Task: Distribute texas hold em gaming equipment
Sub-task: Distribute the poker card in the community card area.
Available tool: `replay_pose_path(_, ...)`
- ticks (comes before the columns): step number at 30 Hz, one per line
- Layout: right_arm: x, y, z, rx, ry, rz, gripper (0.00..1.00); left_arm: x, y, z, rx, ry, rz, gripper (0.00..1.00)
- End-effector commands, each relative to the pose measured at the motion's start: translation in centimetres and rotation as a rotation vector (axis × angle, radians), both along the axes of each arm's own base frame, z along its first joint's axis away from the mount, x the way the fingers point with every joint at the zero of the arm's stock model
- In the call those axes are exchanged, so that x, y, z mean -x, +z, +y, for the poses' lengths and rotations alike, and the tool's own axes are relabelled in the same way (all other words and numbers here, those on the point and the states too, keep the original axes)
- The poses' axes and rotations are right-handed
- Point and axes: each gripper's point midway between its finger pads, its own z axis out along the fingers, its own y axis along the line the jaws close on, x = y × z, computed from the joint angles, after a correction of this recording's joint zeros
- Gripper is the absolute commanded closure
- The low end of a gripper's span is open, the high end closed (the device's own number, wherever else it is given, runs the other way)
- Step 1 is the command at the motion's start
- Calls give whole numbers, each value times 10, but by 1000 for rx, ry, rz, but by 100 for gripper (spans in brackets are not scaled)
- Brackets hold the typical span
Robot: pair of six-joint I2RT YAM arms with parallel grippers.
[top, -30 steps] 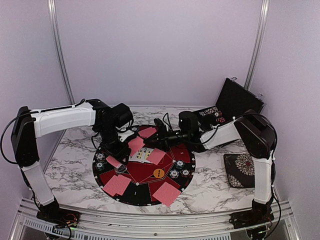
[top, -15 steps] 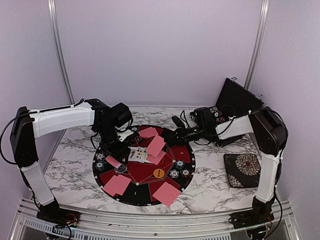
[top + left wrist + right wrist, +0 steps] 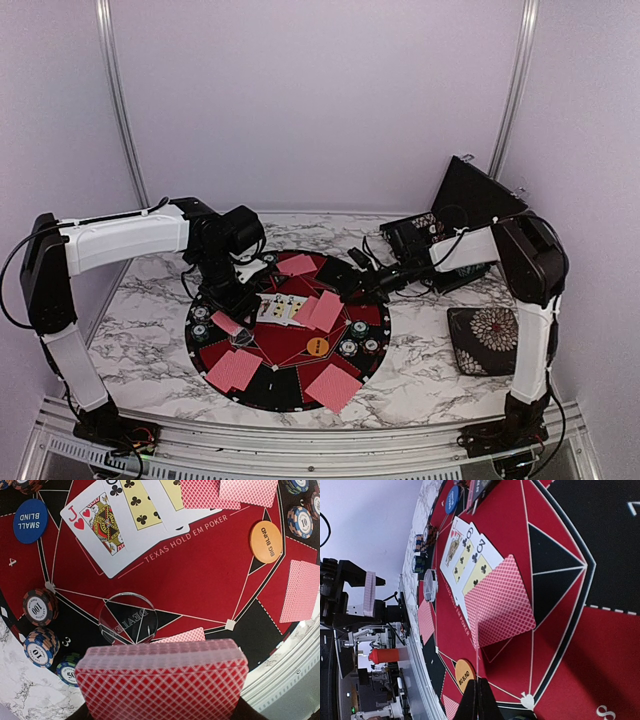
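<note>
On the round red-and-black poker mat [image 3: 290, 345] lie three face-up cards [image 3: 100, 525], with a red-backed card [image 3: 500, 600] beside them. My left gripper [image 3: 228, 322] hovers over the mat's left side, shut on a deck of red-backed cards [image 3: 162, 680] that hides its fingertips. My right gripper [image 3: 478, 680] is shut on a single card [image 3: 328, 310], seen edge-on in the right wrist view, low over the mat next to the face-down card. Also on the mat are a blue small-blind disc [image 3: 30, 520], an orange big-blind disc [image 3: 266, 541], a clear dealer button [image 3: 128, 617] and chip stacks [image 3: 39, 606].
Face-down card pairs lie at the mat's near rim [image 3: 234, 369] [image 3: 333, 387] and far side [image 3: 296, 265]. An open black case [image 3: 470, 205] stands at the back right. A flower-patterned tray [image 3: 482, 340] sits on the marble table [image 3: 150, 320] at the right.
My right gripper has carried a red-backed card from the left of the face-up cards to their right and lowered it. The left arm and deck have not moved.
</note>
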Motion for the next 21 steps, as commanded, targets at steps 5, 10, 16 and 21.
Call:
replay_pose_path(5,-12,-10,0,45,15,-39,100,1,10,5,11,4,-17,55)
replay_pose_path(10,-17,-18,0,69,11,-34,100,1,9,4,12,2,-14,55)
replay_pose_path(16,-20,-24,-1,93,11,-37,97,1,9,3,12,1,-14,55)
replay_pose_path(21,-22,-28,-4,122,6,-47,95,1,8,3,11,1,-9,55)
